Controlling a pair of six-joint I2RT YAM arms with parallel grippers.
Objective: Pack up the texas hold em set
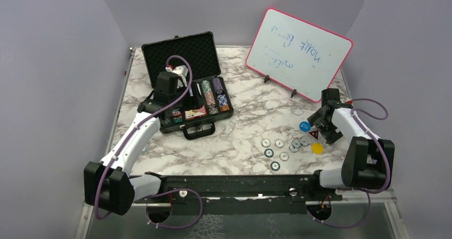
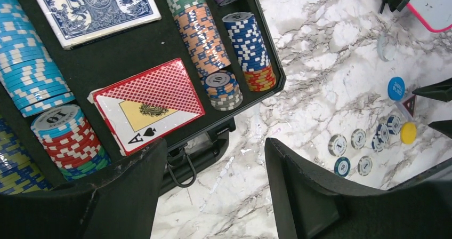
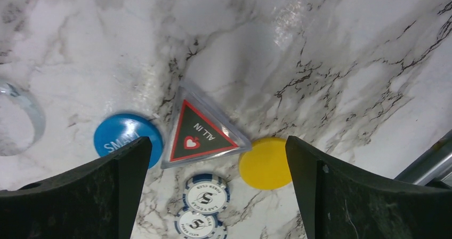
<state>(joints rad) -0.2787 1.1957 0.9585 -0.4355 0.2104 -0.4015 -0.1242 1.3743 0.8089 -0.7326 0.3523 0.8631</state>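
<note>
The black case lies open at the back left, with rows of poker chips, a blue-backed deck and a red deck in its foam. My left gripper hovers open and empty over the case; in its wrist view its jaws stand wide over the case handle. My right gripper is open and empty above the red-triangle button, with the blue button and yellow button at either side. Several loose chips lie on the marble.
A pink-framed whiteboard stands on feet at the back right. A clear ring lies left of the blue button. Three blue-white chips lie just below the triangle. Grey walls enclose the marble table.
</note>
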